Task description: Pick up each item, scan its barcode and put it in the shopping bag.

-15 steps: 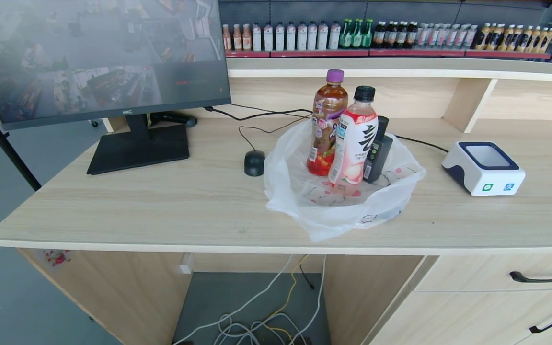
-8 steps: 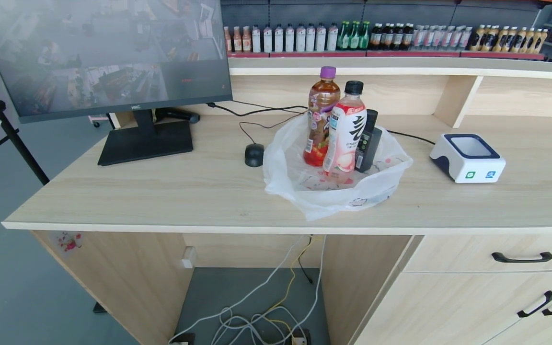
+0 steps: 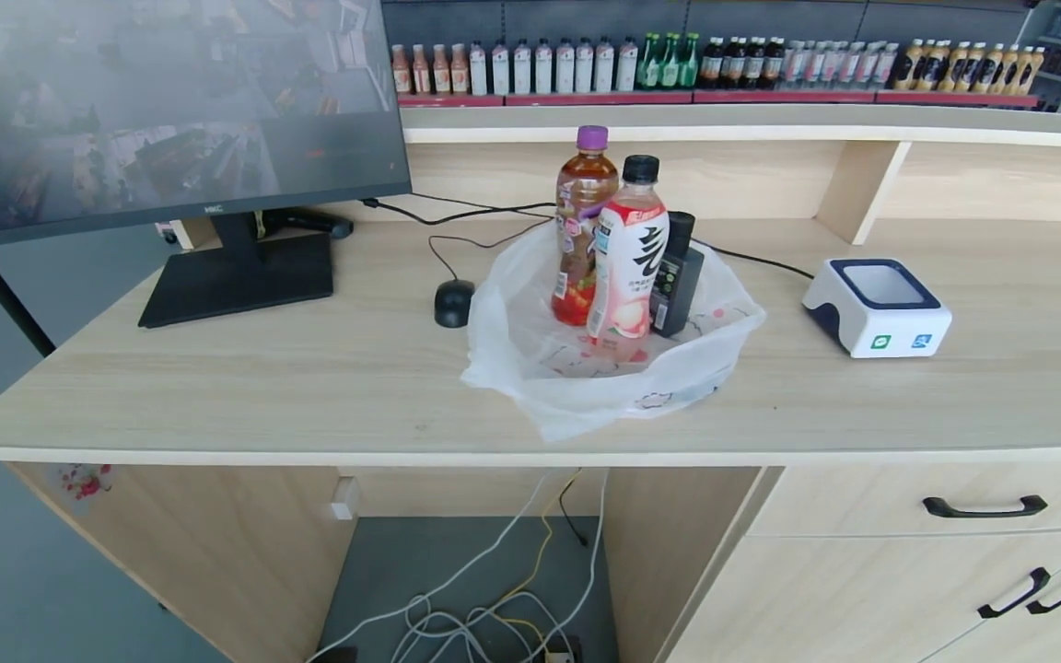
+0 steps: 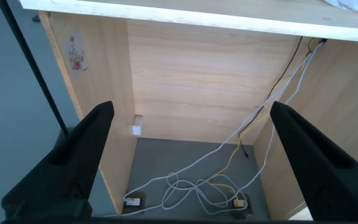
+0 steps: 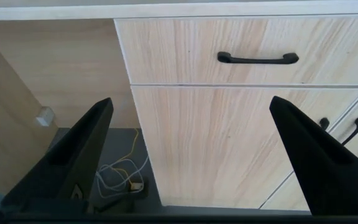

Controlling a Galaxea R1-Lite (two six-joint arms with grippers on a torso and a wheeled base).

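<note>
A: The left gripper [image 4: 191,104] has its fingers spread wide with nothing between them. It hangs low, facing the open bay under the counter [image 3: 217,396] and the loose cables [image 4: 197,186] on the floor.

B: And the right gripper [image 5: 190,99]?

A: It is spread just as wide and also empty. It faces the drawer front with the black drawer handle [image 5: 258,58].

B: Where are the goods?

A: They are up on the counter, inside the white shopping bag [image 3: 507,354], which lies open with its rim slumped. Three things stand upright in it, close together. Nearest is the pink bottle [image 3: 627,267] with a black cap. The tea bottle [image 3: 583,230] with a purple cap is just behind it. The dark item [image 3: 675,276] is beside them, toward the scanner [image 3: 876,308].

B: Is anything loose on the top?

A: I see no goods outside the bag. There is a mouse [image 3: 453,303] beside it, a monitor [image 3: 162,101] farther off on the robot's left, and the scanner, which is apart from the bag on the right.

B: So which step is this?

A: I judge the bagging done, since everything to scan seems packed. The next move probably calls for no grasp. The stocked shelf [image 3: 678,64] far behind isn't on the counter.
</note>
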